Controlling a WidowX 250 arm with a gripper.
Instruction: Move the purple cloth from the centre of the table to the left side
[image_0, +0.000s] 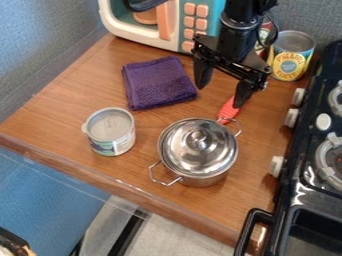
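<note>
The gripper (220, 96) hangs, jaws spread, beside the purple cloth (157, 83); tabletop (63, 102) stretches from cloth to wall (40, 45) (the can (110, 132) sits near its front edge).

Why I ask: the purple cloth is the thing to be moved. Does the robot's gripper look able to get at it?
Probably yes. The gripper hangs open close beside the purple cloth, nothing lies on top of it, and the lidded pot stands clear of it.
</note>
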